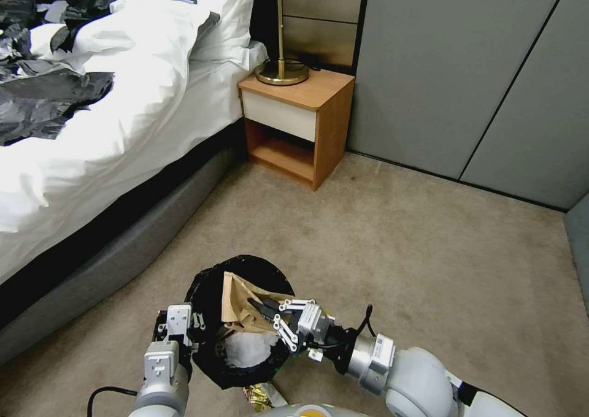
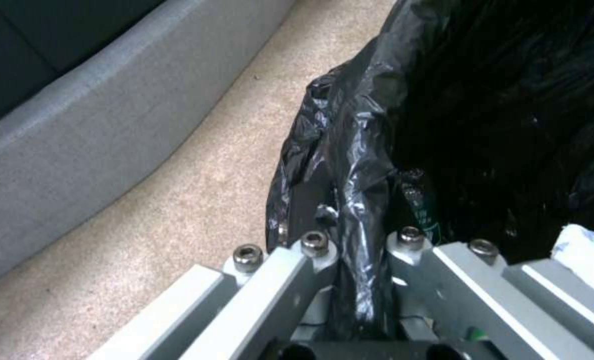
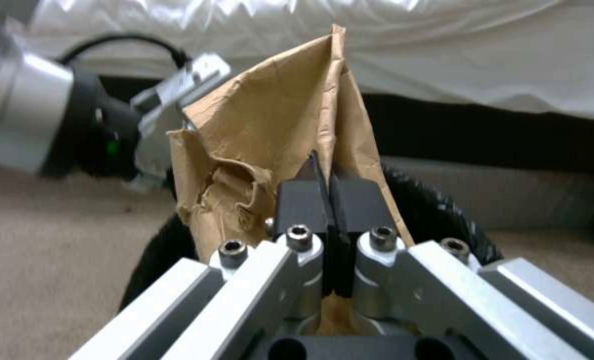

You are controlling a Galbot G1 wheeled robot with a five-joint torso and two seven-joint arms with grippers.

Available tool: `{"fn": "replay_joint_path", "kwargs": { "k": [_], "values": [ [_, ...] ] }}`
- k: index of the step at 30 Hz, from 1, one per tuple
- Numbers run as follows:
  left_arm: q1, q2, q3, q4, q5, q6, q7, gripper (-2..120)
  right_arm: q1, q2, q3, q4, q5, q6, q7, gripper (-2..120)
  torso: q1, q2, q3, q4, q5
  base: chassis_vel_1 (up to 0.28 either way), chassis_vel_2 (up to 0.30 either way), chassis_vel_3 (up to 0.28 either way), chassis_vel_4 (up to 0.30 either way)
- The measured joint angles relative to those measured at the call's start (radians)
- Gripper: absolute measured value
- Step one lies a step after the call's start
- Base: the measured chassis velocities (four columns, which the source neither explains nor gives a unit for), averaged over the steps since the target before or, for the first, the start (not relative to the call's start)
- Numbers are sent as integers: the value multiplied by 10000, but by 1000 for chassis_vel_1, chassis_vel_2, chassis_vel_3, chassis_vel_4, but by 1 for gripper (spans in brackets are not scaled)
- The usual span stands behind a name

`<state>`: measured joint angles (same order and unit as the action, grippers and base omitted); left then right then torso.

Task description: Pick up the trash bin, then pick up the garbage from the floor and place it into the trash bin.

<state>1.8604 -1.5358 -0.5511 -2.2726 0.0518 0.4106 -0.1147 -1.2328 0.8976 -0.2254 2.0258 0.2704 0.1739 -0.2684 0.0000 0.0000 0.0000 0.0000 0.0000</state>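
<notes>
The trash bin point(image 1: 211, 282), round with a black bag liner, hangs just above the carpet close in front of me. My left gripper point(image 1: 195, 328) is shut on its rim, with the crinkled liner point(image 2: 357, 150) pinched between the fingers. My right gripper point(image 1: 262, 307) is shut on a crumpled brown paper bag point(image 1: 236, 300), a piece of garbage, held over the bin's mouth. The right wrist view shows the pads point(image 3: 297, 200) clamped on the paper bag point(image 3: 270, 125). A white tissue point(image 1: 248, 348) lies inside the bin. A gold wrapper point(image 1: 261, 396) lies on the floor below the bin.
A bed point(image 1: 123, 129) with white bedding and black plastic sheets point(image 1: 43, 98) runs along the left, its grey base point(image 1: 110, 263) close to the bin. A wooden nightstand point(image 1: 297, 122) with a brass lamp point(image 1: 281, 67) stands ahead. Open carpet point(image 1: 429, 251) lies to the right, bounded by grey wall panels.
</notes>
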Motion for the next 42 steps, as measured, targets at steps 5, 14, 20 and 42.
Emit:
{"fn": "replay_joint_path", "kwargs": {
  "k": [5, 14, 20, 42],
  "values": [
    [26, -1, 17, -6, 17, 0, -3, 0, 68, 93, -10, -82, -89, -34, -10, 14, 0, 0, 0, 0, 0, 0, 0, 0, 0],
    [99, -11, 49, -14, 73, -38, -4, 0, 254, 157, -55, -130, -83, -90, -11, 47, 0, 0, 0, 0, 0, 0, 0, 0, 0],
    [127, -54, 173, -14, 202, -88, -4, 0, 494, 159, 25, -77, 68, -177, -24, 74, 0, 0, 0, 0, 0, 0, 0, 0, 0],
    [6, 129, -618, -71, -391, -21, 11, 0, -1731, 412, 4825, 2964, -349, 71, 1735, 100, 0, 0, 0, -2, 0, 0, 0, 0, 0]
  ]
}}
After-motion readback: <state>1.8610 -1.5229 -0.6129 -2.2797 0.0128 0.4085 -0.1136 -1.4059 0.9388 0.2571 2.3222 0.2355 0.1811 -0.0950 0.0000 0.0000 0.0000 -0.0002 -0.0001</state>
